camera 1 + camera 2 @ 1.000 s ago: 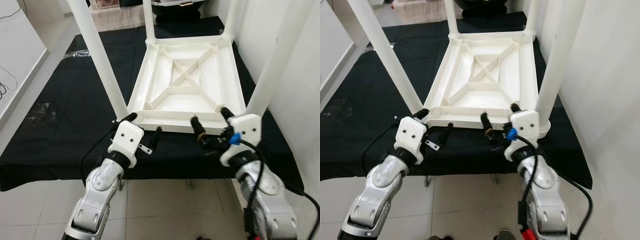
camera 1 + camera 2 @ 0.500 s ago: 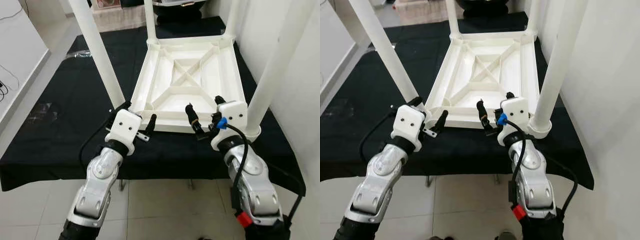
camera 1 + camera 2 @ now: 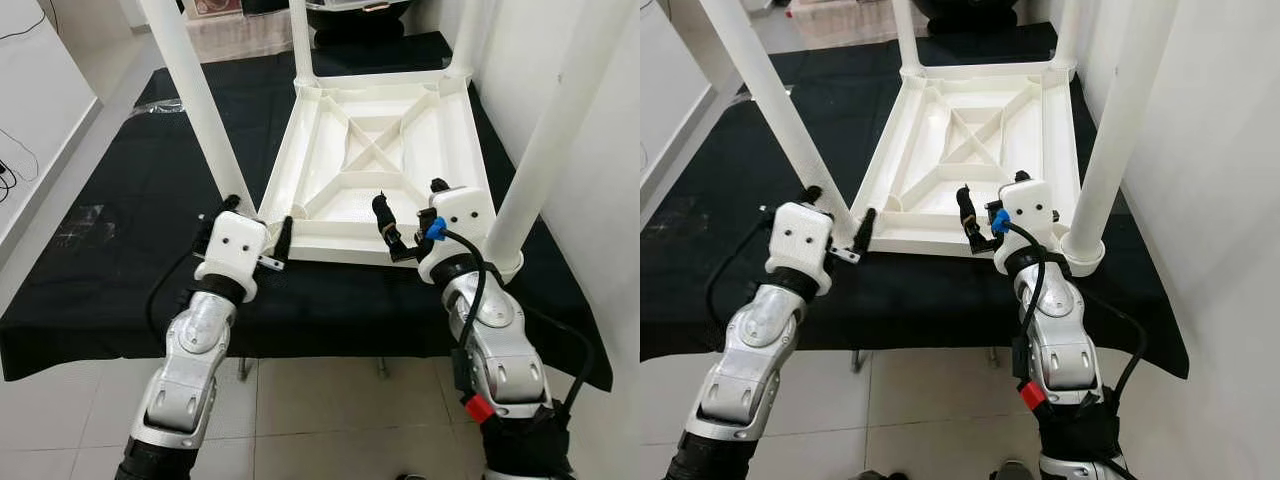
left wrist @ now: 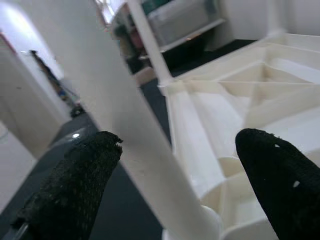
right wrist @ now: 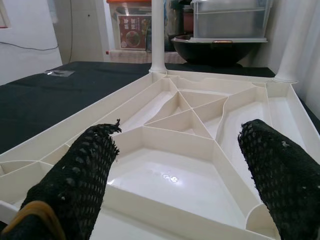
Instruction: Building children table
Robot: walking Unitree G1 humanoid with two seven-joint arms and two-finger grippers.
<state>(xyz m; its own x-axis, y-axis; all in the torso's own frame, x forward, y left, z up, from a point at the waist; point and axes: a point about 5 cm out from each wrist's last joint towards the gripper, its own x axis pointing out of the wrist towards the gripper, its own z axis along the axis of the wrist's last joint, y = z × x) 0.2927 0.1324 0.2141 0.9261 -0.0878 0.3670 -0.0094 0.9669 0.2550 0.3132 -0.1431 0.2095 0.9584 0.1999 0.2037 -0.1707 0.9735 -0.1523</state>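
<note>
A desk [image 3: 120, 250] draped in a black cloth is seen from above, with a white tiled floor [image 3: 330, 410] in front of it and a white wall [image 3: 600, 200] along its right side. A white plastic children's table [image 3: 385, 165] is laid upside down on the cloth, toward the desk's right side, so that its ribbed underside with crossed braces faces up. Four white legs are stood up from its corners; the near left leg [image 3: 195, 100] and the near right leg [image 3: 545, 150] are cut off by the picture's top edge.

The left claw [image 3: 255, 228] is placed at the table's near left corner, its fingers spread wide on either side of the base of the near left leg; whether the leg is touched cannot be told. The right claw [image 3: 410, 215] is held over the table's near edge, just left of the near right leg, with its fingers [image 5: 80, 185] spread wide above the ribbed underside and nothing between them.
</note>
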